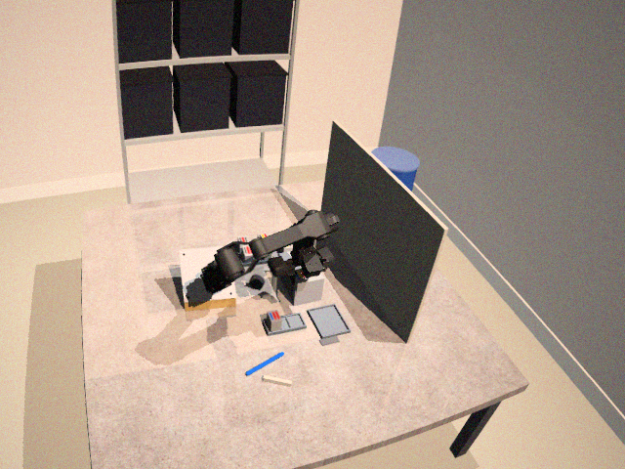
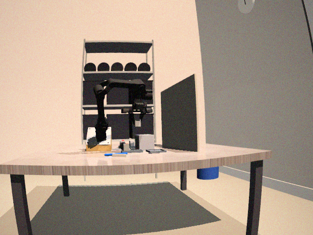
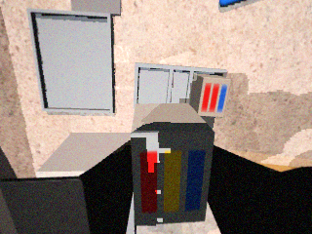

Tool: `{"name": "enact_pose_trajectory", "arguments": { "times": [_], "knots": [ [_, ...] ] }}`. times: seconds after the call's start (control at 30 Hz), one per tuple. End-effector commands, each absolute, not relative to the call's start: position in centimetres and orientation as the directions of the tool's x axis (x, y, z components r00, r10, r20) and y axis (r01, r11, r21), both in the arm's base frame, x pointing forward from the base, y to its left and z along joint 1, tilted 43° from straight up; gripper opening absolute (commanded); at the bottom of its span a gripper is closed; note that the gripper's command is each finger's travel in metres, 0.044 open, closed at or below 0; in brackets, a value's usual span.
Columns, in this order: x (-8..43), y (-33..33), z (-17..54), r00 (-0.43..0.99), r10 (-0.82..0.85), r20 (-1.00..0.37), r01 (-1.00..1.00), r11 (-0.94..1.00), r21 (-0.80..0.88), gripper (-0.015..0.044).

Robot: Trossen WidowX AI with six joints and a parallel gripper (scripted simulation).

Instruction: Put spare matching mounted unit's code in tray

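My gripper [image 1: 304, 274] [image 2: 137, 120] [image 3: 163, 146] is shut on a grey unit. The held unit [image 2: 137, 124] [image 3: 172, 190] shows red, yellow and blue stripes in the wrist view and hangs above the table. The shallow framed tray [image 1: 328, 321] [image 2: 156, 151] [image 3: 73, 63] holds nothing. Beside it, a divided holder [image 1: 298, 321] [image 3: 152, 87] carries a unit [image 1: 273, 319] [image 3: 214, 97] with red, red and blue stripes. More striped units [image 1: 245, 249] stand behind the arm, partly hidden. Which unit is the mounted one is unclear.
A grey box [image 1: 309, 290] [image 2: 145, 142] stands beneath and near the gripper. A tall dark panel [image 1: 373, 227] [image 2: 179, 113] rises to the right. A white board [image 1: 194, 262] on a wooden base is at the left. A blue stick [image 1: 265, 363] and a cream stick [image 1: 276, 380] lie in front.
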State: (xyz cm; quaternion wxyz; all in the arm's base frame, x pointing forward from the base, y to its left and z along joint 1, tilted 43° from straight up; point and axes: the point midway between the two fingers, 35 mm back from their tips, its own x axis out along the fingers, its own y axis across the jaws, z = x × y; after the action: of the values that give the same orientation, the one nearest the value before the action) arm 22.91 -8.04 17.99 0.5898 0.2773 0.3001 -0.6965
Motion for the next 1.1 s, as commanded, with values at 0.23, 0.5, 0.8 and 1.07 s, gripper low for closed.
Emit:
{"name": "enact_pose_trajectory", "arguments": {
  "times": [0.23,0.5,0.8,1.07],
  "knots": [
    [26.1,-8.6,19.0,-0.147,-0.654,-0.742,0.989,-0.121,-0.09,0.0],
    [29.0,-9.8,19.6,-0.142,-0.657,-0.741,0.989,-0.117,-0.086,0.0],
    [32.0,-11.4,20.1,-0.137,-0.662,-0.737,0.99,-0.114,-0.082,0.0],
    [32.8,-11.9,20.2,-0.135,-0.664,-0.736,0.99,-0.112,-0.08,0.0]
  ]
}}
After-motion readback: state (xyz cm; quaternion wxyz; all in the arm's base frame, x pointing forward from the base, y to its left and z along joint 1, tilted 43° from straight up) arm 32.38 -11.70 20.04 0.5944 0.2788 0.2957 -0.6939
